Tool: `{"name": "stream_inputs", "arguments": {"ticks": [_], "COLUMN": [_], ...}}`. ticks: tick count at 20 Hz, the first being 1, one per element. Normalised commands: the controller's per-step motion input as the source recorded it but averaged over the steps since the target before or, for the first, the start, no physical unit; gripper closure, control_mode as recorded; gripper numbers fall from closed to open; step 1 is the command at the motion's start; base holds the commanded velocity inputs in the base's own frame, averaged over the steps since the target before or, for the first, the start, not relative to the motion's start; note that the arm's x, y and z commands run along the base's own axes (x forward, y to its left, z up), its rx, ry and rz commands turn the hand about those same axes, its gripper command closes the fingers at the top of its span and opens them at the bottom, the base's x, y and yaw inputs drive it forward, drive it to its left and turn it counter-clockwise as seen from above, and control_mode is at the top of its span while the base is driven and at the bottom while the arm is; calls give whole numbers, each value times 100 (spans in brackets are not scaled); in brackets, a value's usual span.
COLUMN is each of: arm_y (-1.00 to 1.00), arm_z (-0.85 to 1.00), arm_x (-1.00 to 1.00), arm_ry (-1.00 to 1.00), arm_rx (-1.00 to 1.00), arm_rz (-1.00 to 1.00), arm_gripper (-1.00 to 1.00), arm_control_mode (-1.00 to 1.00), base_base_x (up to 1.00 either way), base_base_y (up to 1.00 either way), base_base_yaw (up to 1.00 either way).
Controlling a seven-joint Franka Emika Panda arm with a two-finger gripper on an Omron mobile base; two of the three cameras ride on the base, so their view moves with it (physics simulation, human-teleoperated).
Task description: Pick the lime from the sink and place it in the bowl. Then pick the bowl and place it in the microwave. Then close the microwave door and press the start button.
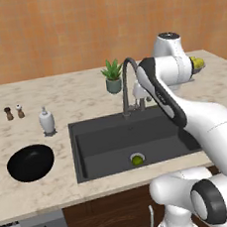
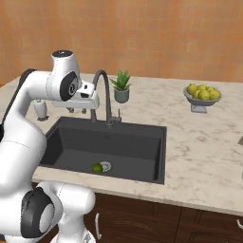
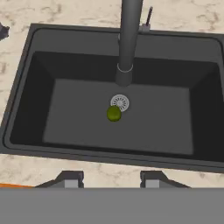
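The small yellow-green lime [image 1: 137, 159] [image 2: 97, 167] [image 3: 114, 113] lies on the floor of the dark grey sink [image 1: 103, 136] [image 2: 135, 142] [image 3: 162, 127], touching the round silver drain [image 3: 120, 102]. The glossy black bowl [image 1: 30, 163] sits on the counter left of the sink and holds nothing. My gripper [image 2: 77, 110] [image 3: 111, 179] hangs high above the basin beside the arched faucet [image 1: 126, 81] [image 2: 105, 92] [image 3: 129, 39]. It points down, fingers apart with nothing between them. The microwave and its door are out of view.
A potted plant [image 1: 113, 76] [image 2: 121, 86] stands behind the faucet. A white soap dispenser [image 1: 47, 120] and two small shakers [image 1: 14, 112] are on the left counter. A grey footed dish of lemons [image 2: 202, 95] stands at the right.
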Motion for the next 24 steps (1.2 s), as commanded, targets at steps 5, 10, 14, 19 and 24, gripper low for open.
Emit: {"name": "stream_inputs", "arguments": {"ticks": [5,10,14,19,24], "arm_y": [9,80,75,8,-13], "arm_z": [-18,-94,-99,-66,-88], "arm_x": [-25,-32,13,88,86], "arm_ry": [0,12,12,12,21], "arm_rx": [-15,-35,-17,-18,-5], "arm_rz": [0,0,-4,-6,-4], "arm_gripper": [-100,-100,-100,-100,-100], "arm_control_mode": [-100,-100,-100,-100,-100], "base_base_x": [0,0,0,0,0], "base_base_y": [0,0,0,0,0], "base_base_yaw": [0,0,0,0,0]}}
